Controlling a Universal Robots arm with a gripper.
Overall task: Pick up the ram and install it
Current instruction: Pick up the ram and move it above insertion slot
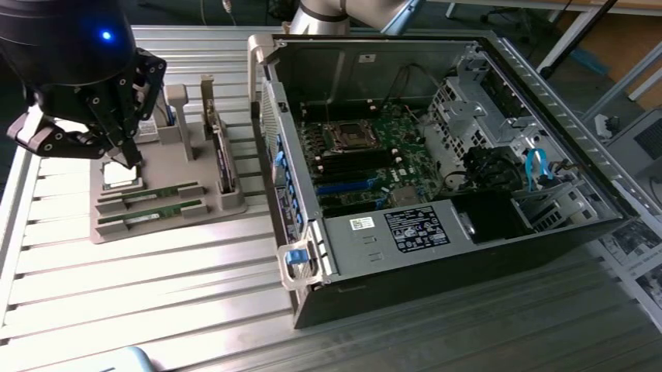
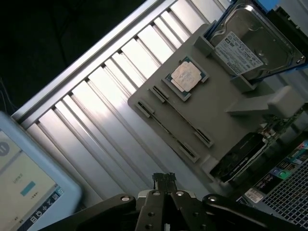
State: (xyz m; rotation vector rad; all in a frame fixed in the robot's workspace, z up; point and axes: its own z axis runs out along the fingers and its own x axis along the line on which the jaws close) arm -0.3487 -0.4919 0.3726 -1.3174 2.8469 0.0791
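Two green ram sticks [image 1: 155, 194] [image 1: 163, 211] lie side by side in slots at the front of a grey holder tray [image 1: 170, 229]. The wrist view shows the ram edge-on as thin lines [image 2: 181, 115] across the tray [image 2: 226, 96]. My black gripper [image 1: 132, 159] hangs over the tray's back part, near the square silver CPU [image 1: 122, 180], above and behind the sticks. Its fingers [image 2: 163, 179] are shut together with nothing between them. The open computer case [image 1: 435, 155] lies at the exterior view's right, with its motherboard memory slots [image 1: 352, 174] exposed.
A hard drive with a white label [image 2: 245, 45] stands in the tray's back brackets, and a card [image 2: 240, 156] stands on edge in the tray beside the case. A tablet [image 2: 24, 183] lies on the slatted metal table [image 1: 155, 294]. The case wall [image 1: 271, 132] rises right beside the tray.
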